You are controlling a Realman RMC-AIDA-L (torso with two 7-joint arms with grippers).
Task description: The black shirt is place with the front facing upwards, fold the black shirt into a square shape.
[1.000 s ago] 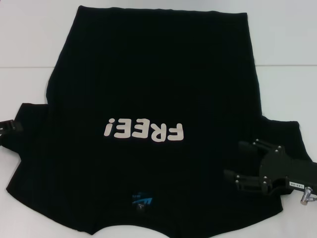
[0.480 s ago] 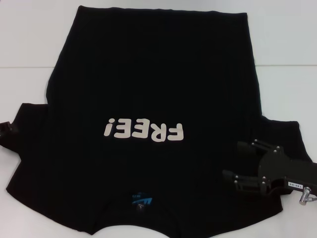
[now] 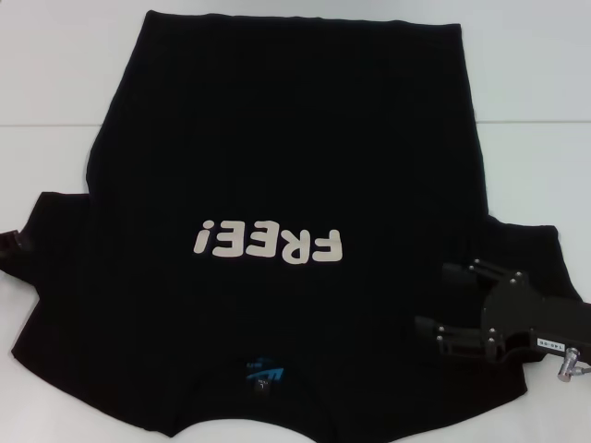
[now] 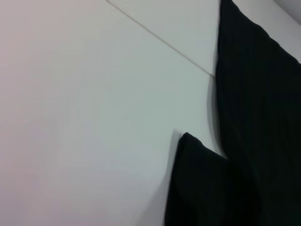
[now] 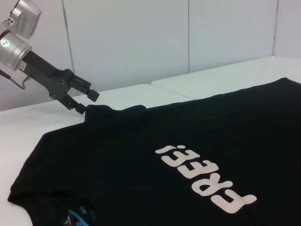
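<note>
The left tool (image 3: 11,243) has come down at the black shirt's (image 3: 277,166) sleeve.

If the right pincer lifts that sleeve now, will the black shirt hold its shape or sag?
Probably sag: the black shirt is thin cloth lying flat on the table. It looks light, so the rest may drag along. The right pincer, open above the sleeve, should grip easily; the left pincer sits at the opposite sleeve.

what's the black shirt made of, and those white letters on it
The black shirt looks like soft matte knit cloth: it lies limp and flat on the white table. The "FREE!" letters seem a smooth, opaque print or transfer with crisp edges; which one is unclear.
</note>
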